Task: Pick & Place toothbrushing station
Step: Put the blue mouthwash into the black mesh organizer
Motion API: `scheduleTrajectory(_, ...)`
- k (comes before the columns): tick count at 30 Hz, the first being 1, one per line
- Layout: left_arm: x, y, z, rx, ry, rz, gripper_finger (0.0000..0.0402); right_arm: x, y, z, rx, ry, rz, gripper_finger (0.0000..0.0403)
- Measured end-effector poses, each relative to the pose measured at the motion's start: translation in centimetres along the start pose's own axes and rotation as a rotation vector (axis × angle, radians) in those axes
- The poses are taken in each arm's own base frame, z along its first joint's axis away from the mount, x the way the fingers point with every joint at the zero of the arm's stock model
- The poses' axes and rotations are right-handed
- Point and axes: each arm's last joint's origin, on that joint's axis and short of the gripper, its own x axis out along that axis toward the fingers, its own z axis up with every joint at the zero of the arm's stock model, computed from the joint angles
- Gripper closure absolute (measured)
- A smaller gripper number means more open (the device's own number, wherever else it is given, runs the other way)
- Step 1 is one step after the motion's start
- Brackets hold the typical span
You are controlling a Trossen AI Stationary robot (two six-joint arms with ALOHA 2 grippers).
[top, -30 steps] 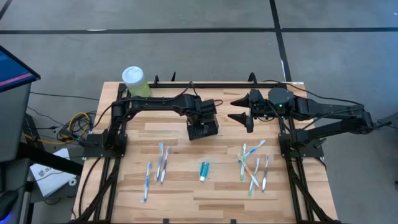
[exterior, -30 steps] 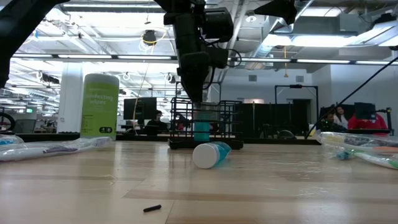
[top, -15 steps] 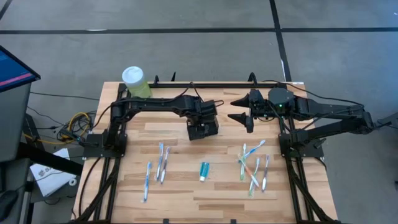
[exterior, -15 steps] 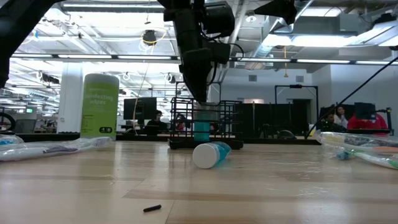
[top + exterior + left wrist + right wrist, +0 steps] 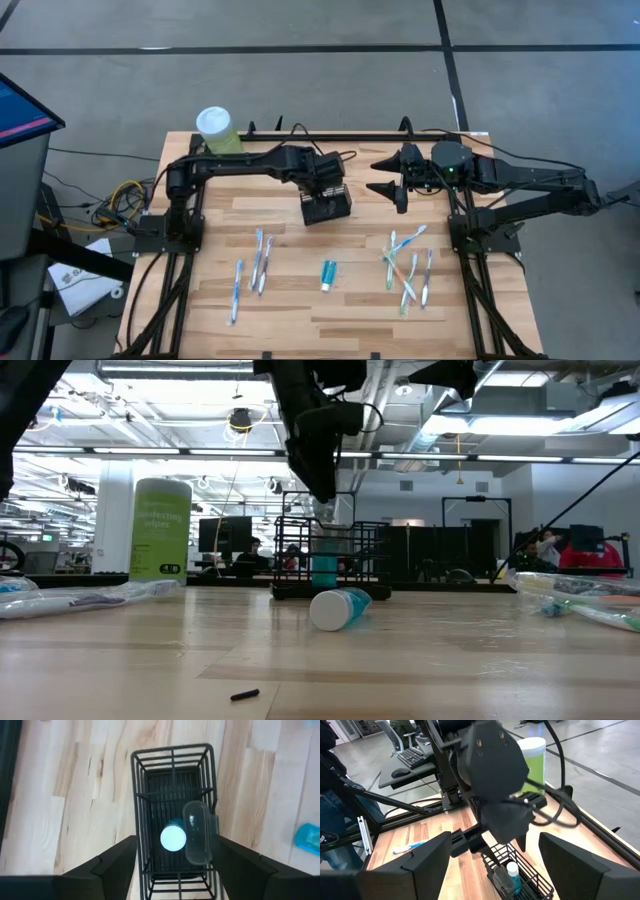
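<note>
From above, the table (image 5: 210, 300) is pale planked wood framed in black metal. The caddy (image 5: 327, 209), a small black wire-mesh box, stands near the middle of the far half of the tabletop. The left gripper (image 5: 326, 192) hangs right over it. The right gripper (image 5: 385, 176) waits by the far edge, right of the caddy, its two pointed fingers spread. Slim toothbrushes (image 5: 259, 261) lie towards the near left, a second bunch of brushes (image 5: 409, 268) towards the near right, and a small teal tube (image 5: 328, 274) between them. A green canister (image 5: 216, 130) with a white lid stands at the far left corner.

From table height, the caddy (image 5: 330, 560) shows thin upright wires with a teal tube standing inside; the left gripper (image 5: 320, 490) is just above its top rim, not touching.

The left wrist view looks down into the caddy (image 5: 172, 815): a mesh floor, a round white-topped tube and a clear plastic piece inside, with the dark fingers (image 5: 117, 865) open wide, one either side of the wire walls and clear of them.

The right wrist view shows the caddy (image 5: 512, 875) beneath the left arm's blocky black wrist.
</note>
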Motion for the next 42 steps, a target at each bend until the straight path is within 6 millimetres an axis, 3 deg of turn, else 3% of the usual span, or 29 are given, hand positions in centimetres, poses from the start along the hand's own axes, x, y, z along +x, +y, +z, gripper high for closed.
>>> scheduleTrajectory(6, -2.6, 0.2, 0.2, -0.161, -0.091, -0.006, 0.015, -0.1, 0.0, 0.0, 0.001, -0.003, 0.001, 0.011)
scheduleTrajectory(12, -6.6, -0.2, 0.1, -0.345, -0.22, -0.042, 0.0156, -0.6, 0.1, 0.2, 0.054, -0.018, 0.021, 0.011)
scheduleTrajectory(18, -10.5, -0.9, -1.1, -0.503, -0.303, -0.104, 0.0168, -0.8, 0.2, 0.4, 0.118, -0.026, 0.043, 0.011)
scheduleTrajectory(21, -11.5, -1.5, -2.0, -0.557, -0.312, -0.13, 0.0174, -0.8, 0.2, 0.4, 0.146, -0.034, 0.047, 0.011)
scheduleTrajectory(29, -11.5, -3.7, -5.1, -0.637, -0.232, -0.211, 0.0179, -0.9, 0.5, 0.2, 0.197, 0.006, 0.107, 0.011)
scheduleTrajectory(37, -9.8, -7.8, -9.1, -0.635, -0.084, -0.284, 0.0179, 0.1, 1.6, -0.5, 0.329, 0.072, 0.138, 0.011)
scheduleTrajectory(42, -8.7, -10.7, -11.0, -0.585, -0.128, -0.29, 0.0179, 1.4, 3.1, -1.7, 0.372, 0.153, 0.16, 0.011)
